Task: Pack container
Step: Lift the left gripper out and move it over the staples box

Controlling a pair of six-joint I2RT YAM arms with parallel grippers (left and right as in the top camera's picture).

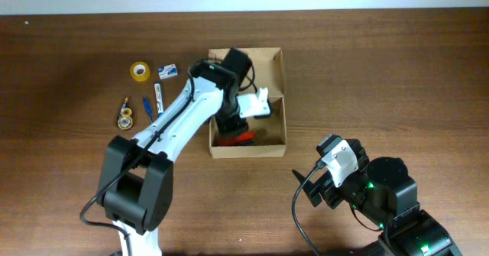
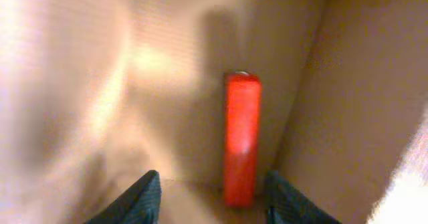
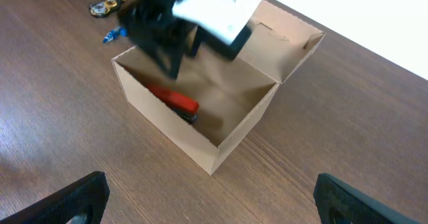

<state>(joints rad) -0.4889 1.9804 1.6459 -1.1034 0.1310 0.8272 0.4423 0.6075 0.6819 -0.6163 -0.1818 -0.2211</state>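
An open cardboard box [image 1: 252, 150] sits at the centre of a brown wooden tabletop [image 1: 397, 72], its lid flap folded back toward the top of the frame. The left arm reaches down into it. In the left wrist view, the left end effector [image 2: 212, 178] is inside the box with its fingers [image 2: 144, 197] apart, grasping nothing. A red bar [image 2: 241, 137] lies on the box floor between and just beyond them. The right end effector [image 3: 208, 180] hovers at lower right, well apart from the box, spread wide and empty. A yellow tape roll [image 1: 139, 70] lies at upper left.
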